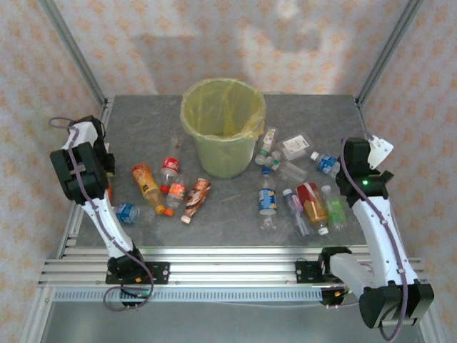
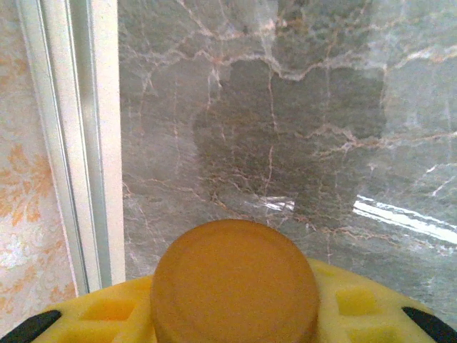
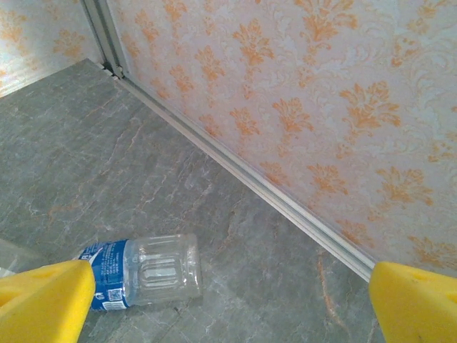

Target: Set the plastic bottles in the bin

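At the upper middle of the overhead view the bin point(image 1: 191, 118) stood on the tabletop point(image 1: 143, 118) with its yellow liner folded over the rim. The plastic bottles point(image 1: 266, 200) lay on their sides in two loose groups, one to its lower left and one to its lower right. Whether anything lay inside the bin I could not tell.

At the bottom of the left wrist view my left pincer point(image 2: 235, 325) had its yellow fingers point(image 2: 357, 304) drawn in close on either side of what I took for an orange bottle point(image 2: 235, 282). It was gripped and seen end-on as a round orange face, above bare marble beside the frame rail point(image 2: 100, 143) at the left of the frame.

In the right wrist view my right pincer point(image 3: 230, 304) was wide open and held nothing, with a finger in each lower corner. A blue-labelled bottle point(image 3: 143, 271) lay flat at the lower left, just beside the finger there but not between the two.

I judged the step in hand to be the left arm's carry, with the bottle held but not yet over the bin. The next move called for swinging that pincer toward the middle of the overhead frame, high enough to clear the rim, and opening it only above the mouth. The right pincer would need shifting toward the blue-labelled bottle, to straddle it across its width before closing.
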Tool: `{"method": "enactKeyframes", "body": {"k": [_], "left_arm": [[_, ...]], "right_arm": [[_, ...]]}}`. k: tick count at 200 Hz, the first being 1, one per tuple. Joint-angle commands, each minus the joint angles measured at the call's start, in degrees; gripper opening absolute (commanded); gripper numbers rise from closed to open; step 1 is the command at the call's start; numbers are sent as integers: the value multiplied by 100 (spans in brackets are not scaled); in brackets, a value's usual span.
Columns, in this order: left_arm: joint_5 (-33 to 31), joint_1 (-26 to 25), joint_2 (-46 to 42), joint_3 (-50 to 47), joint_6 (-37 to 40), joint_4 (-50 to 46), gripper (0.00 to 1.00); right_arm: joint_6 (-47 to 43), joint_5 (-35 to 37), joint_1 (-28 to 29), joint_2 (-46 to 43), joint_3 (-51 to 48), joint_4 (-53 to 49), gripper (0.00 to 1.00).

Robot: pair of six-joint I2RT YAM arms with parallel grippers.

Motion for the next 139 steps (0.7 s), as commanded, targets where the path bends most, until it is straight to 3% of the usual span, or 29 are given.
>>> {"method": "enactKeyframes", "body": {"k": [1, 63, 102, 139], "left_arm": [[-190, 9, 25, 278, -67, -152, 34], [-147, -225, -431, 1139, -177, -428, 30], [-244, -716, -808, 2016, -507, -614, 31], [365, -1246, -1254, 2403, -992, -246, 31]], "right_arm": [[41, 205, -15, -100, 172, -179, 99], [78, -10, -16, -193, 88, -113, 99], [105, -367, -16, -265, -12, -44, 99], [80, -645, -13, -197, -48, -77, 99]]}}
